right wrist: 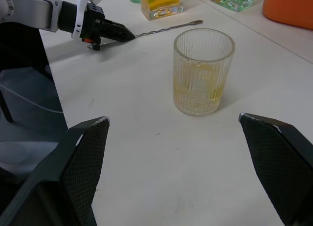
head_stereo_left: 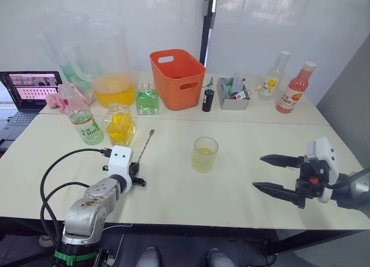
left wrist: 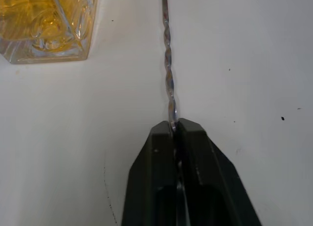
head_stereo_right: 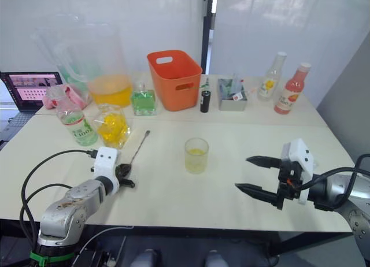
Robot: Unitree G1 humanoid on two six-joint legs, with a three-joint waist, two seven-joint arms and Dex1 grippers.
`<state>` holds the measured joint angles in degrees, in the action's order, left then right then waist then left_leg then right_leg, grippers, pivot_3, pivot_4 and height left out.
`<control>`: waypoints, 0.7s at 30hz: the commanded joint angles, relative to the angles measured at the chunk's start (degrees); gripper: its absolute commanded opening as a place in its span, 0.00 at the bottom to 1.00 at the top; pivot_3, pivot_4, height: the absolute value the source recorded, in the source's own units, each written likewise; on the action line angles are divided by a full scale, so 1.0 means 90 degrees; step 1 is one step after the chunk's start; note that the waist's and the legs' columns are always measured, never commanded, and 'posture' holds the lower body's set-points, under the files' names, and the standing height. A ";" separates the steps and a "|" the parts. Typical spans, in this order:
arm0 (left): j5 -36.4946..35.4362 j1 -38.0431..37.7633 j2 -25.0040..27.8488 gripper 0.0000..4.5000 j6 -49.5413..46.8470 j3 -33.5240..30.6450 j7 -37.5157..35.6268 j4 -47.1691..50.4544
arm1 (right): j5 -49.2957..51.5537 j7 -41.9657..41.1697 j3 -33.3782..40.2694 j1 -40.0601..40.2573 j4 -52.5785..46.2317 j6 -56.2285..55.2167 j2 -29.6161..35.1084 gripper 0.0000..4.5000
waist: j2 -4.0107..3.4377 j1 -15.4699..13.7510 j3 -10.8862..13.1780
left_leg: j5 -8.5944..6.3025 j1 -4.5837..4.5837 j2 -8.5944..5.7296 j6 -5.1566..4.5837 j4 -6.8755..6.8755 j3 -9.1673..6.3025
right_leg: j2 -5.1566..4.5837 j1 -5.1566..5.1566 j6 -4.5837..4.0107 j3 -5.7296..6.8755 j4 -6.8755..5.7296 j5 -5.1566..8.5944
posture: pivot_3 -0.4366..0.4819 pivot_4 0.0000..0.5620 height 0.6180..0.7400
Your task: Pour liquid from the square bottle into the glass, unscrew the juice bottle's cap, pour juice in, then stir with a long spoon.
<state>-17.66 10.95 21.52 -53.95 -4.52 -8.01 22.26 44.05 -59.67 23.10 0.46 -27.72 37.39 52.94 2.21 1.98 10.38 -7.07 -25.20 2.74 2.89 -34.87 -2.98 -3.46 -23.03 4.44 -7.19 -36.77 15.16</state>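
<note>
The square bottle of yellow liquid stands at the left of the table. A juice bottle with a green label is beside it. The ribbed glass holds a little yellowish liquid at mid-table. The long spoon lies on the table between the bottle and the glass. My left gripper is shut on the handle end of the spoon's twisted stem. My right gripper hovers open to the right of the glass, holding nothing.
Along the back stand a large pitcher of orange liquid, a green square bottle, an orange basket, a small black bottle, a metal tin and two tall bottles. A laptop sits far left.
</note>
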 commanded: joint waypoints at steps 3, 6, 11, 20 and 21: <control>-0.0161 -0.0152 0.0344 0.01 0.0539 0.0168 -0.0979 -0.0077 | 0.0008 0.0020 0.0127 0.0079 -0.0143 -0.0136 0.0015 1.00 | -0.0002 0.0003 -0.0001 | -0.0001 0.0000 0.0000 0.0002 0.0001 0.0002 | -0.0001 -0.0002 0.0000 -0.0001 0.0002 0.0000 | 0.48 0.27 1.00; -0.0056 -0.0254 0.0812 0.01 0.0968 0.0226 -0.1546 -0.0073 | 0.0017 0.0007 0.0074 0.0065 -0.0112 -0.0175 -0.0015 1.00 | -0.0001 0.0019 -0.0001 | -0.0002 -0.0002 0.0000 0.0003 0.0003 0.0003 | -0.0001 -0.0004 -0.0002 -0.0001 0.0004 -0.0001 | 0.48 0.27 1.00; -0.0315 -0.0619 0.1683 0.01 0.1697 0.0174 -0.3000 -0.0101 | -0.0048 -0.0012 -0.0104 -0.0021 -0.0019 -0.0277 -0.0084 1.00 | -0.0001 0.0065 0.0000 | -0.0004 -0.0004 0.0005 0.0006 0.0009 0.0004 | -0.0001 -0.0014 -0.0008 0.0000 0.0006 -0.0002 | 0.48 0.27 1.00; -0.0150 -0.0993 0.3002 0.01 0.2807 0.0186 -0.4688 -0.0802 | -0.0156 0.0095 -0.0281 0.0035 -0.0001 -0.0414 -0.0260 1.00 | -0.0002 0.0065 0.0000 | -0.0009 -0.0004 0.0012 0.0013 0.0018 0.0015 | -0.0008 -0.0023 -0.0017 -0.0002 0.0017 0.0000 | 0.48 0.27 1.00; -0.0086 -0.0948 0.3078 0.01 0.2922 0.0173 -0.4762 -0.0996 | -0.0167 0.0108 -0.0291 0.0048 -0.0007 -0.0420 -0.0265 1.00 | -0.0002 0.0064 0.0000 | -0.0010 -0.0005 0.0012 0.0014 0.0018 0.0015 | -0.0008 -0.0023 -0.0018 -0.0001 0.0019 0.0000 | 0.48 0.27 1.00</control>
<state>-19.55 2.41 48.08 -28.91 -2.45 -49.27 14.88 42.82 -58.80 19.73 0.87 -27.29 34.85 50.75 2.19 2.56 10.38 -7.16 -25.24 2.85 3.02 -34.69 -2.85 -3.53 -23.24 4.28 -7.20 -36.59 15.16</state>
